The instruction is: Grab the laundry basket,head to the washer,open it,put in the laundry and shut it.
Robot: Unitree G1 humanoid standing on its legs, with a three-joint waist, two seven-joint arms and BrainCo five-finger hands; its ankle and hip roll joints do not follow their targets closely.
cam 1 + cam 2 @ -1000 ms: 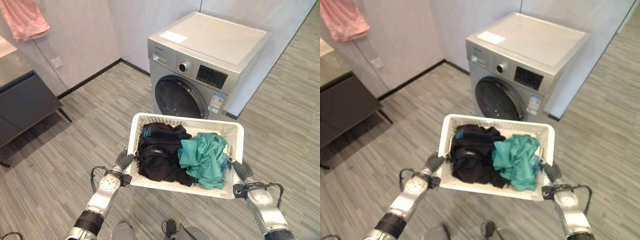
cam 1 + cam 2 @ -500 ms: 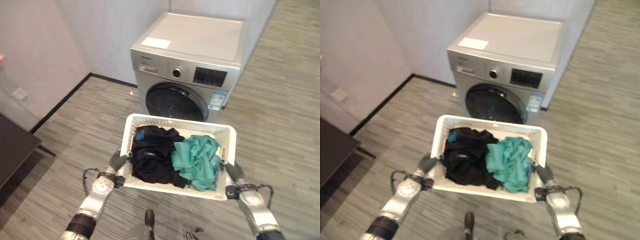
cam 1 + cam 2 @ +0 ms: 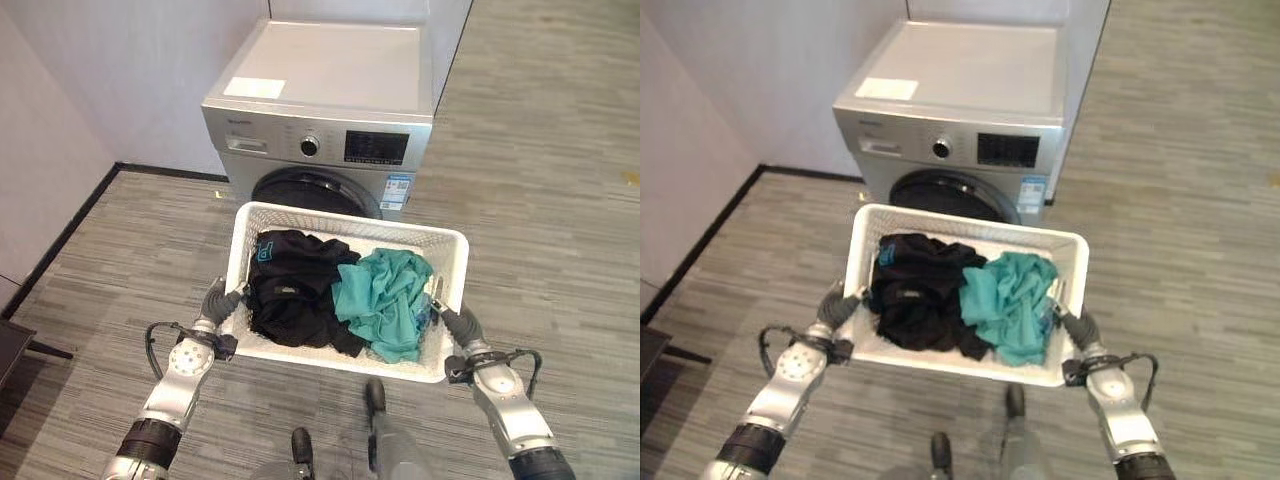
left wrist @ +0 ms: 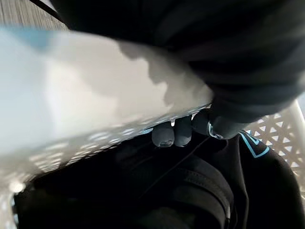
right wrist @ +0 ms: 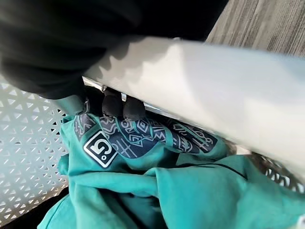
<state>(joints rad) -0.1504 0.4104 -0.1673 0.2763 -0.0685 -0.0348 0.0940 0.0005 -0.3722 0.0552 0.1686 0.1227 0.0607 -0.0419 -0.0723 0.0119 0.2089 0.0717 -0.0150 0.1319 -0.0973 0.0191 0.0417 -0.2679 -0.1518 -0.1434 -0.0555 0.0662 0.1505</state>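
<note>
Plainly the laundry basket (image 3: 343, 222) is carried level between both hands, just short of the washer (image 3: 322, 110), door shut; left hand (image 3: 213, 302) and right hand (image 3: 452, 325) hook fingers (image 4: 164, 136) over opposite rims, keeping the clothes (image 3: 340, 298) inside.

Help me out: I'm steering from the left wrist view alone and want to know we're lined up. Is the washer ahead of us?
Observer: Yes. The washer stands straight ahead, just past the laundry basket.
Operator: Is its door open?
Observer: No, the round door is shut; the basket's far rim covers its lower part.
Operator: Is the other side of the basket held?
Observer: Yes. The right hand has its fingers hooked over the rim, as the left hand does on its side.
Operator: What's beside the black clothes?
Observer: A teal garment, on the robot's right.
</note>
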